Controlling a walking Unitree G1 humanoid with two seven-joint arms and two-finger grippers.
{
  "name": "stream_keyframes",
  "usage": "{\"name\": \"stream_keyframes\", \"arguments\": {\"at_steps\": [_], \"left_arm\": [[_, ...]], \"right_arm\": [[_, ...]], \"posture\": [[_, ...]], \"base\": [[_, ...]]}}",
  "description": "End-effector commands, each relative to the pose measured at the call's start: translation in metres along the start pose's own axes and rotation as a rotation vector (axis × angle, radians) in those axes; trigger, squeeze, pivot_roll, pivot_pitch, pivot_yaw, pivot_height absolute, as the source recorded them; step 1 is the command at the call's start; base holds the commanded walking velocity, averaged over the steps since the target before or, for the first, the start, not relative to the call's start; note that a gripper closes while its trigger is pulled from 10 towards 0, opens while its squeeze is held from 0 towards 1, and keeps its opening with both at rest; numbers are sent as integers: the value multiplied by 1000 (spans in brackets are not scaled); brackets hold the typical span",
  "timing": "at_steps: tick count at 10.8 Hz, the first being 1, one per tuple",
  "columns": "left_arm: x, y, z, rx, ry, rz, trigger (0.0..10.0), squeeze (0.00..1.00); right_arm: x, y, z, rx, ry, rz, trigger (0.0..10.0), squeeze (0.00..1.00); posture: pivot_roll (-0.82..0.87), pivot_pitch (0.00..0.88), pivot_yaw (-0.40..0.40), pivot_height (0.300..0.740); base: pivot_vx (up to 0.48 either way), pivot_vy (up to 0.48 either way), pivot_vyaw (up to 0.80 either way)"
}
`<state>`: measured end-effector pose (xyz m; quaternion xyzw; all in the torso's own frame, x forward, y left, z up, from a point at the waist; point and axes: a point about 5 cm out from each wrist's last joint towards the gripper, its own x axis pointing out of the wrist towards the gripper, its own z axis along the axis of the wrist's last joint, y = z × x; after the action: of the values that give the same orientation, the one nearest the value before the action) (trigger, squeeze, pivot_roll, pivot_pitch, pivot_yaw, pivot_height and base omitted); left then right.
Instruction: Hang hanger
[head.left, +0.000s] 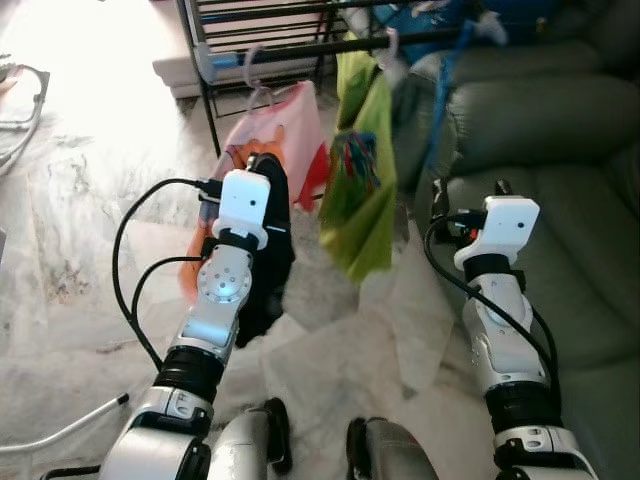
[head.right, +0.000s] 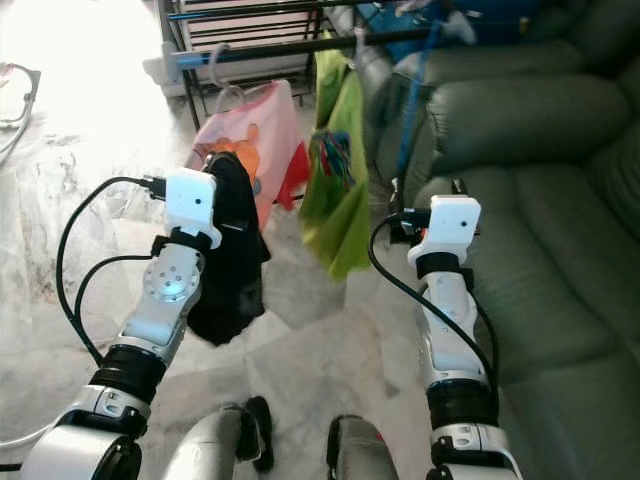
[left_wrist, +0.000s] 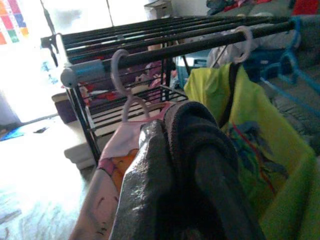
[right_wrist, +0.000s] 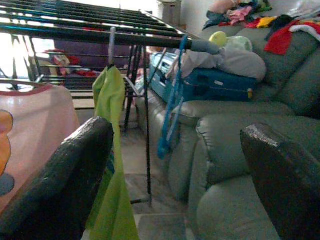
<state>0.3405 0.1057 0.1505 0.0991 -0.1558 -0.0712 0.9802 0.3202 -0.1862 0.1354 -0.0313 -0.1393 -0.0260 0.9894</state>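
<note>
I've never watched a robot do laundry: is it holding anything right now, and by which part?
The left gripper is shut on a black cloth garment, pinching its bunched top edge. The right gripper is open, holding nothing.

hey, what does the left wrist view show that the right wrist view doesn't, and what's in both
Left wrist view alone: the left gripper shut on a black garment, and a white hanger hook over the drying rack's rail, carrying the pink garment.

Right wrist view alone: the right gripper open with nothing between its fingers, the grey-green sofa, a blue suitcase with clothes piled on it, and a blue hanger hanging off the rail.

Both: the black drying rack and the green garment hanging from it.
</note>
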Motion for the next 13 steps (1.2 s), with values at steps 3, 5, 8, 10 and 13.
{"name": "stream_keyframes", "arguments": {"at_steps": [3, 5, 8, 10, 13], "left_arm": [[4, 1, 12, 1, -69, 0, 10000, 0], [4, 1, 12, -1, -69, -2, 10000, 0], [3, 2, 11, 1, -60, 24, 10000, 0], [5, 7, 12, 30, -61, 91, 10000, 0], [5, 10, 12, 42, -67, 110, 10000, 0]], "right_arm": [[0, -4, 0, -17, 2, -23, 10000, 0], [4, -6, 4, -19, -11, -28, 10000, 0], [3, -6, 2, -21, -5, -27, 10000, 0], [3, -6, 2, -22, -2, -25, 10000, 0], [4, -2, 3, -3, -6, 41, 10000, 0]], "posture": [[-98, 183, -11, 740], [-98, 185, -11, 740], [-98, 185, -11, 740], [-98, 185, -11, 740], [-99, 184, -12, 740]], "base": [[264, 0, 0], [274, 0, 0], [269, 0, 0], [0, 0, 0], [0, 0, 0]]}}
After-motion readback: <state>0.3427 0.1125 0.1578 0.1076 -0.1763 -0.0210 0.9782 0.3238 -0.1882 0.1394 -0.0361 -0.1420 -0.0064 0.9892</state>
